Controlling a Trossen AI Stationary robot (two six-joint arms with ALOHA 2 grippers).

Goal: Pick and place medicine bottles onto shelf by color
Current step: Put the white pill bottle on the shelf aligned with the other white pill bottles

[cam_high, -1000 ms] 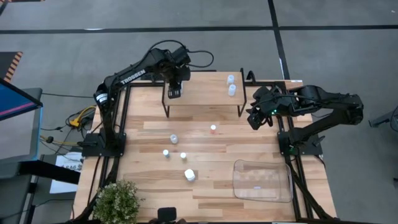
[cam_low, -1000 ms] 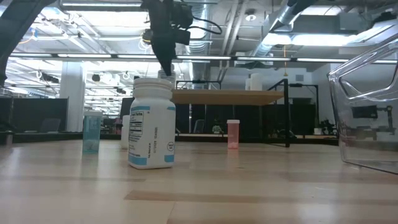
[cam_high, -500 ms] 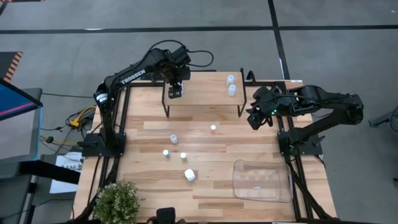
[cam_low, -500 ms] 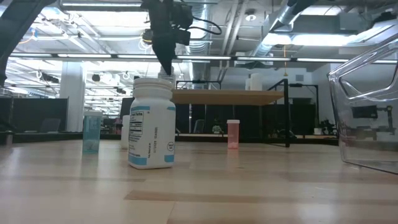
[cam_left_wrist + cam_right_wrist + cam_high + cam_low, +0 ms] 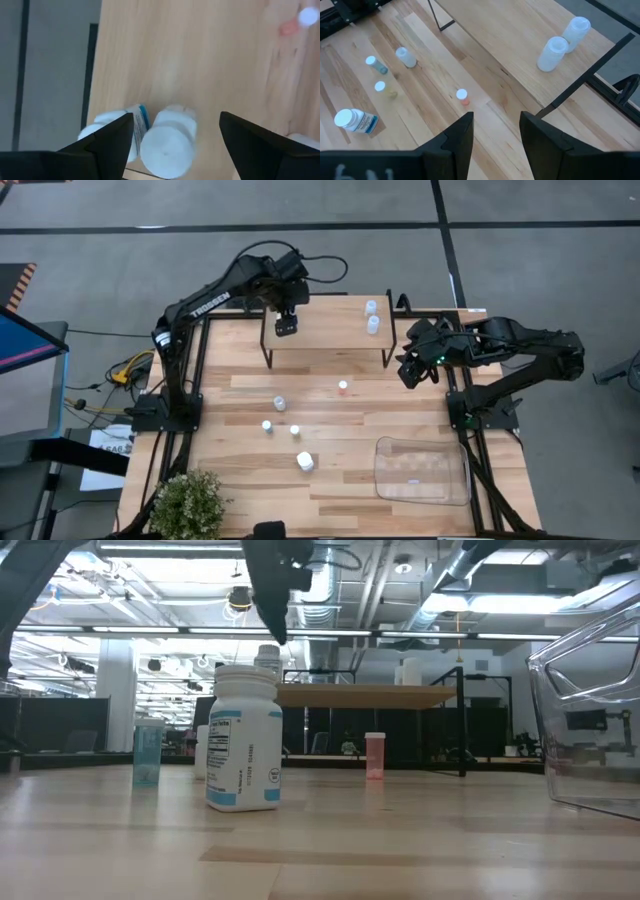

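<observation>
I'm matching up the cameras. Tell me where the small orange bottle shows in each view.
High view: orange bottle mid-table, beside the shelf.
Low view: centre, below the shelf board.
Left wrist view: top right corner, past the shelf edge.
Right wrist view: centre, on the table.
Shared landmark: the shelf.

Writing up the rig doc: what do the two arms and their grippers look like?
Both arms are dark, jointed, on black frame mounts. The left arm carries white TROSSEN lettering and a looping black cable near its wrist. The right arm shows a small green light near the wrist. Each gripper has two flat dark fingers.
</observation>
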